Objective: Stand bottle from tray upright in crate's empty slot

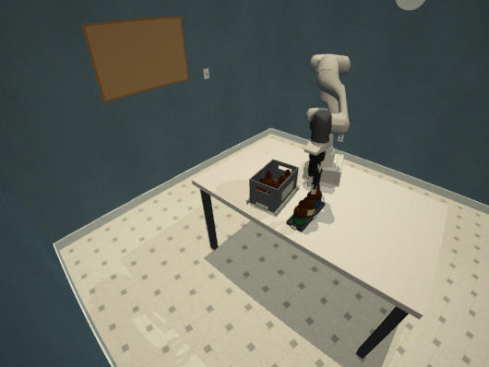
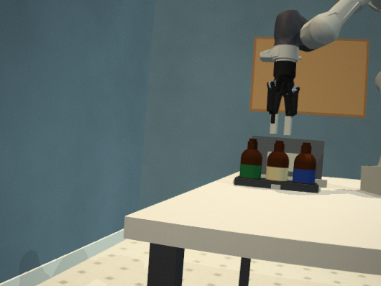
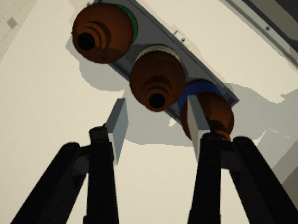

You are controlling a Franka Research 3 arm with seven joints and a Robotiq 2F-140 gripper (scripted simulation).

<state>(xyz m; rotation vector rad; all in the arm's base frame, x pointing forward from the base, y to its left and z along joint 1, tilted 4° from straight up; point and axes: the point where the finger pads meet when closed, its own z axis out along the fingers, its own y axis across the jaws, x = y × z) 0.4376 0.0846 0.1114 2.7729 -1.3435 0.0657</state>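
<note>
Three brown bottles stand upright in a row on the dark tray (image 2: 276, 183): one with a green label (image 2: 251, 160), one with a cream label (image 2: 277, 162) and one with a blue label (image 2: 305, 164). My gripper (image 2: 280, 131) hangs straight above the cream bottle, its fingertips a short way over the cap. The fingers are partly open with nothing between them. In the wrist view the gripper (image 3: 156, 102) frames the cream bottle (image 3: 157, 82), with the green bottle (image 3: 101, 31) to the left and the blue bottle (image 3: 209, 112) behind the right finger. The grey crate (image 1: 271, 188) holds several brown bottles; its empty slot is not discernible.
The crate stands right beside the tray (image 1: 307, 219), near the table's front edge. The robot base (image 1: 329, 172) is just behind them. The crate's grey wall (image 2: 318, 149) shows behind the bottles in the exterior view.
</note>
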